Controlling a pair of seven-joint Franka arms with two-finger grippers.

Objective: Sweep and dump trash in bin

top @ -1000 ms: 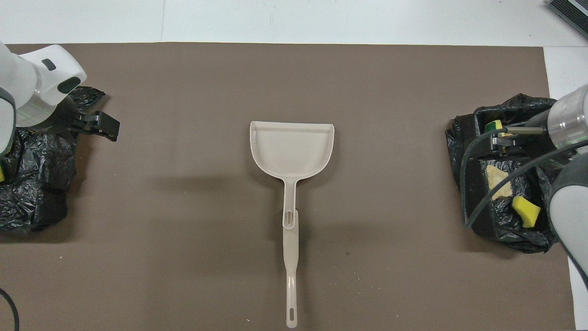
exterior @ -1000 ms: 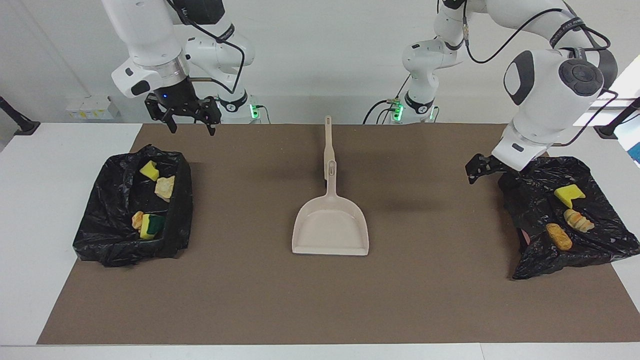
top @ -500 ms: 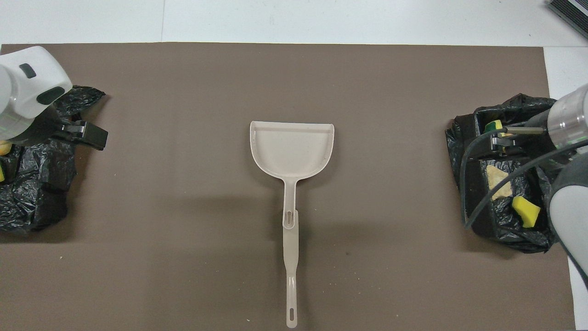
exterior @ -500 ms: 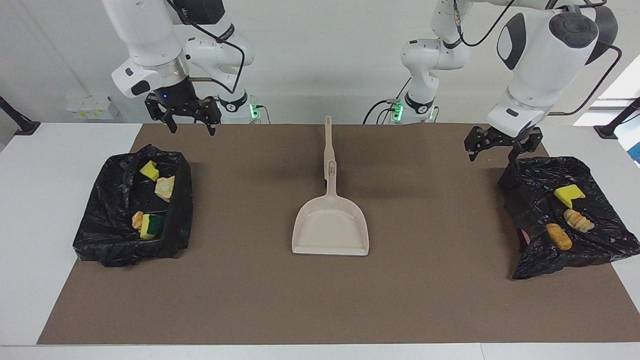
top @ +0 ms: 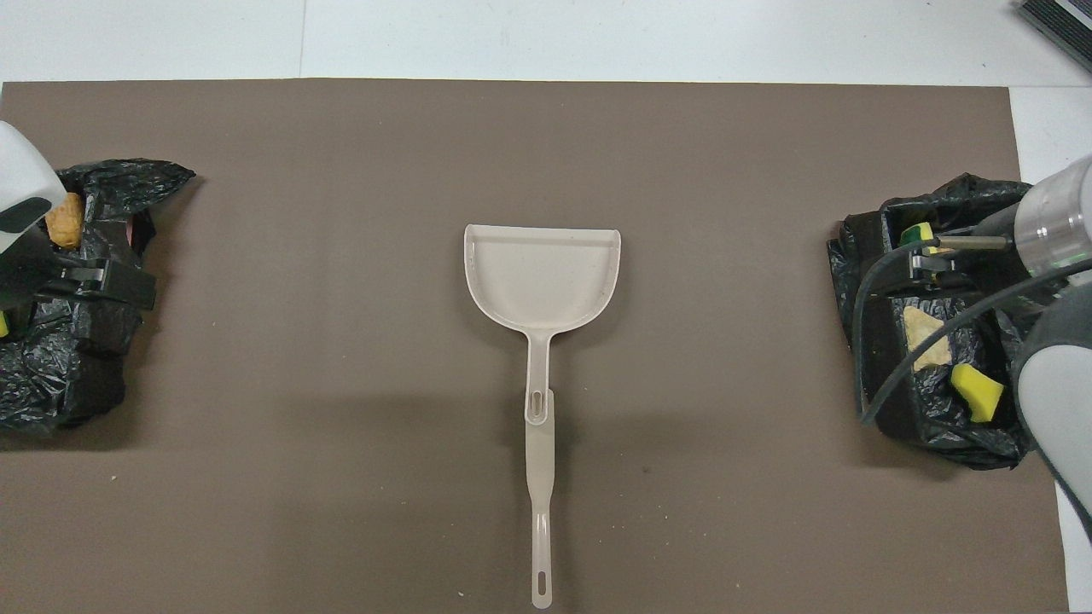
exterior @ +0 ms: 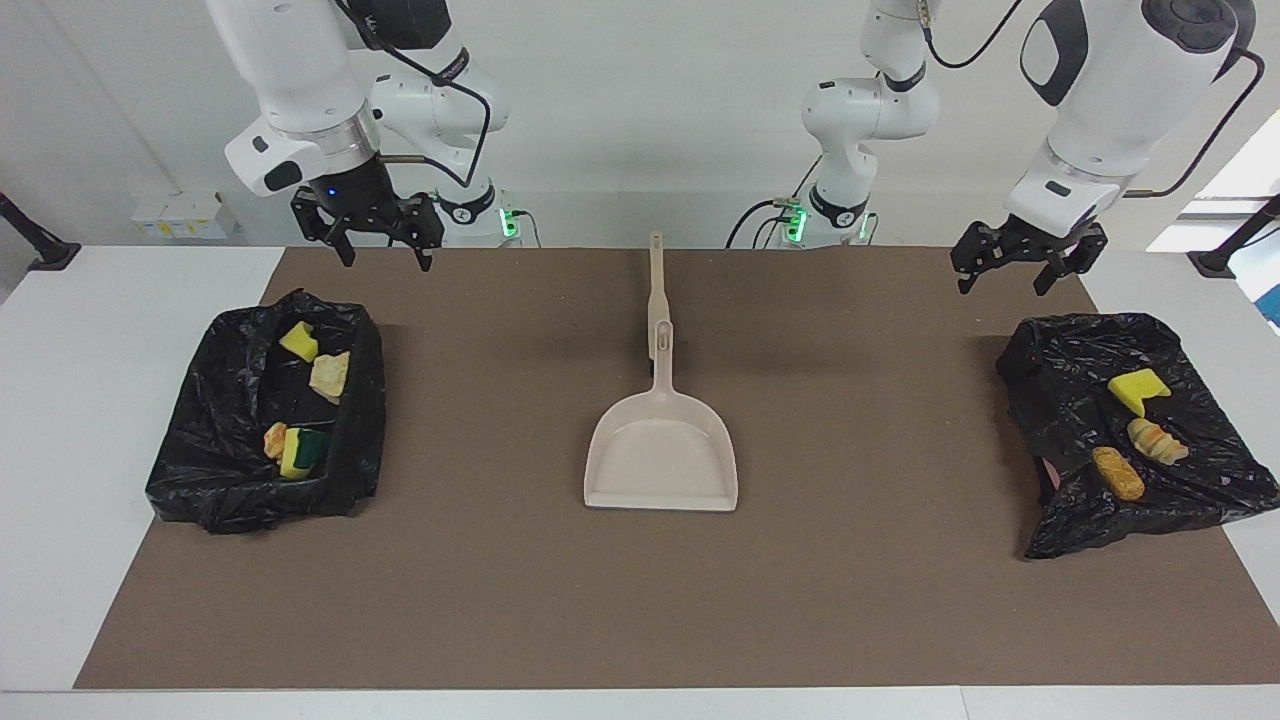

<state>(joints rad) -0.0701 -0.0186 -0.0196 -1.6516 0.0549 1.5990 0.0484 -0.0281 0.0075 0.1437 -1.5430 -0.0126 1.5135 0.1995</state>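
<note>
Two bins lined with black bags stand on the brown mat (exterior: 640, 600) of the counter (exterior: 100, 330), one at the right arm's end (exterior: 215, 470) and one at the left arm's end (exterior: 1060, 360). All the trash in view lies in or on them. The bin at the right arm's end holds four pieces: a yellow sponge chunk (exterior: 298, 341), a tan lump (exterior: 330, 376), a small golden lump (exterior: 274, 439) and a yellow-and-green sponge (exterior: 303, 451). The bag at the left arm's end carries three: a yellow sponge chunk (exterior: 1137, 389), a pale bread-like lump (exterior: 1157, 440) and a golden-brown lump (exterior: 1117, 472). That makes seven pieces; none shows on the bare mat. One beige dustpan (exterior: 661, 455) lies at mid-mat, its mouth turned away from the robots, and the handle of one brush (exterior: 656, 275) lies in line with the dustpan's handle, nearer to the robots. The right pincer (exterior: 383, 240) hangs spread and empty high above its bin; the left pincer (exterior: 1012, 268) hangs spread and empty above the mat next to its bin. Judged from this layout, the sweeping and dumping appear complete and the tools laid down. The next move probably calls only for each arm to draw clear and rest, provided no piece lies hidden in the bags' folds.
</note>
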